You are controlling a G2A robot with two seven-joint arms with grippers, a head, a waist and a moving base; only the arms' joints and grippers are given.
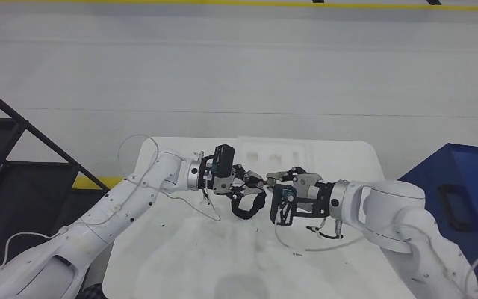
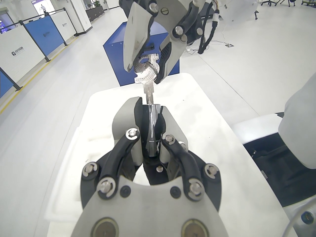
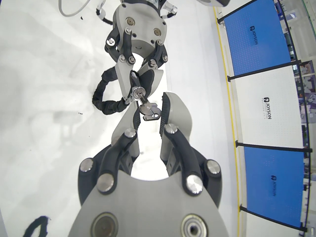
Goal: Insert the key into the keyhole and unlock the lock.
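Key in the keyhole, turn not yet made
The flat silver metal key (image 2: 147, 70) has its blade inside the shiny chrome cylinder lock (image 2: 152, 129), clamped by my left gripper (image 2: 151, 104); my right gripper (image 3: 149, 110) is closing around the key head, not yet gripping it. I judge only turning remains.

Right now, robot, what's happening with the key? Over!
Left gripper shut on lock. Right gripper still open, closing around key, blade in keyhole. Black cable loops aside, not blocking.
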